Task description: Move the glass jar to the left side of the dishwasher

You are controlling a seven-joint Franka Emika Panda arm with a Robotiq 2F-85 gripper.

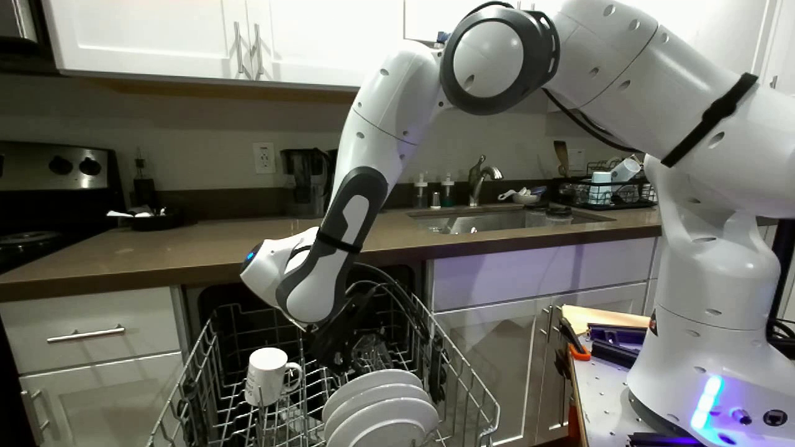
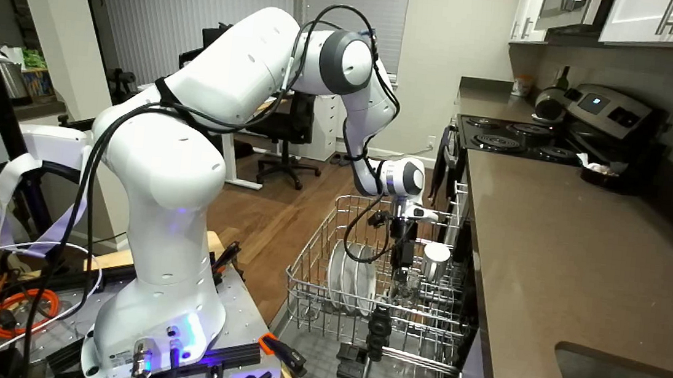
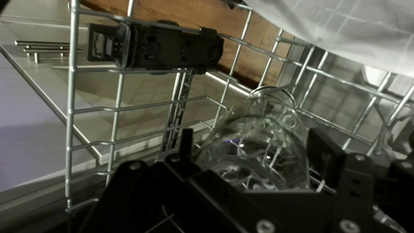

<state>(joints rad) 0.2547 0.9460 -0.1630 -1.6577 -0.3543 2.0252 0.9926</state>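
Observation:
The clear glass jar stands in the dishwasher's wire rack [image 1: 467, 370]. In the wrist view the jar [image 3: 258, 142] lies between the two black fingers of my gripper [image 3: 252, 144], with a small gap showing at each side. The gripper is open around it. In both exterior views the gripper [image 1: 338, 359] points down into the rack, and the jar [image 1: 371, 352] shows beside and partly behind it. In an exterior view the jar [image 2: 405, 291] is just below the gripper [image 2: 400, 274]. The jar's lower part is hidden by rack wires and plates.
A white mug [image 1: 266, 376] sits upside down or upright, I cannot tell, on the rack's stove-side part. Several white plates [image 1: 382, 416] stand on edge near the gripper. Rack side wires and a black rail clip [image 3: 174, 47] are close to the jar. The countertop [image 2: 559, 253] overhangs beside the rack.

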